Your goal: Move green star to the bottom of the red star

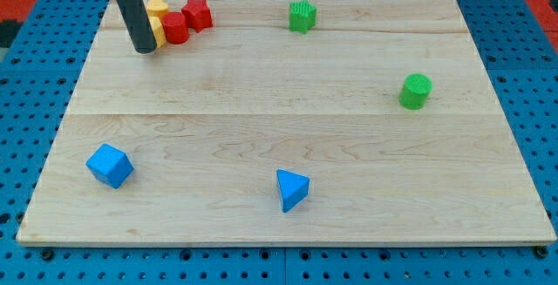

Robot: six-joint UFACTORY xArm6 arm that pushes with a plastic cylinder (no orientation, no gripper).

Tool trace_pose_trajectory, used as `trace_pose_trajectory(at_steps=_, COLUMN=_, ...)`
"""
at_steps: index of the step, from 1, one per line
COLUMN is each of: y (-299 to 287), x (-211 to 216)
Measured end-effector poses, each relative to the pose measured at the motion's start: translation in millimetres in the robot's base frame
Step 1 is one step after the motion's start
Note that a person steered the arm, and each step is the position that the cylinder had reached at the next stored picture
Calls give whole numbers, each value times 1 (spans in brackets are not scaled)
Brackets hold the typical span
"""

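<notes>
A pale wooden board (pixel 288 119) fills most of the frame, lying on a blue pegboard table (pixel 26 111). The dark rod (pixel 135 10) comes down in the upper left, and my tip (pixel 146 50) rests on the board just left of a yellow block (pixel 157 15) and a red cylinder (pixel 176 27); there are no fingers to open or close, only the bare rod. The red star (pixel 198 13) sits just right of that cluster. The green star (pixel 302 15) stands near the top centre, well apart to the right of the red star, with no clear long axis or heading. A green cylinder (pixel 416 91) sits at mid right, a blue cube (pixel 109 165) at lower left, and a blue wedge (pixel 291 189) at bottom centre. No writing is legible.
</notes>
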State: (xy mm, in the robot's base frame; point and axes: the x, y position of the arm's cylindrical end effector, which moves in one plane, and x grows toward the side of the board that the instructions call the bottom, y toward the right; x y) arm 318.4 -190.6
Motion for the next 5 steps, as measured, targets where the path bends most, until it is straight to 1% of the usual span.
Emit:
trace_pose_trajectory(at_steps=1, y=70, x=26)
trace_pose_trajectory(at_steps=2, y=183, x=13)
trace_pose_trajectory(at_steps=3, y=271, x=-40)
trace_pose_trajectory(at_steps=4, y=276, x=-96)
trace_pose_trajectory(at_steps=5, y=236, x=-88)
